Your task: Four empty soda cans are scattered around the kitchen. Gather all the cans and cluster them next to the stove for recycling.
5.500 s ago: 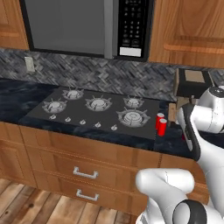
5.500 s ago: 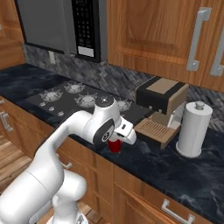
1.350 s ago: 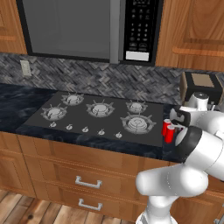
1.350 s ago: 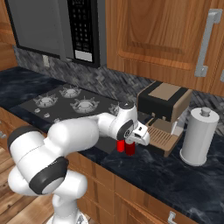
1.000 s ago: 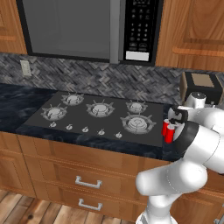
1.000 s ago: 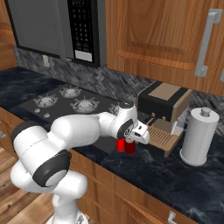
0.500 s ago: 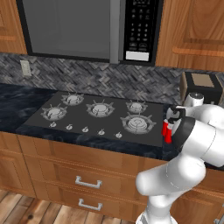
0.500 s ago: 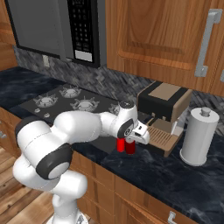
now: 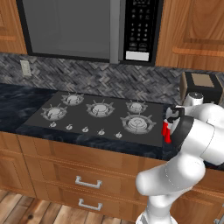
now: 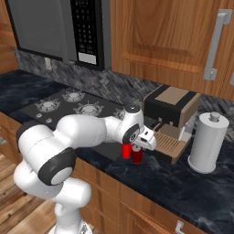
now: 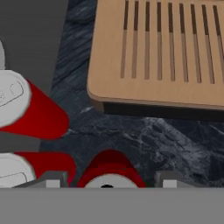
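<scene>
The gripper (image 11: 107, 180) is releasing a soda can (image 11: 109, 171) between its parted fingers (image 11: 51, 179) beside two others; next, lifting straight clear.

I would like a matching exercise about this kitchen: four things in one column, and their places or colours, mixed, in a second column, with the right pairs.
Things:
1. cans
2. stove
3. paper towel roll
4. microwave

Places or colours:
A. white, standing upright on the counter past the coffee machine
B. mounted on the wall above the burners
C. red, standing on the counter between stove and coffee machine
D. flat black, set into the counter

Pairs: 1-C, 2-D, 3-A, 4-B
</scene>
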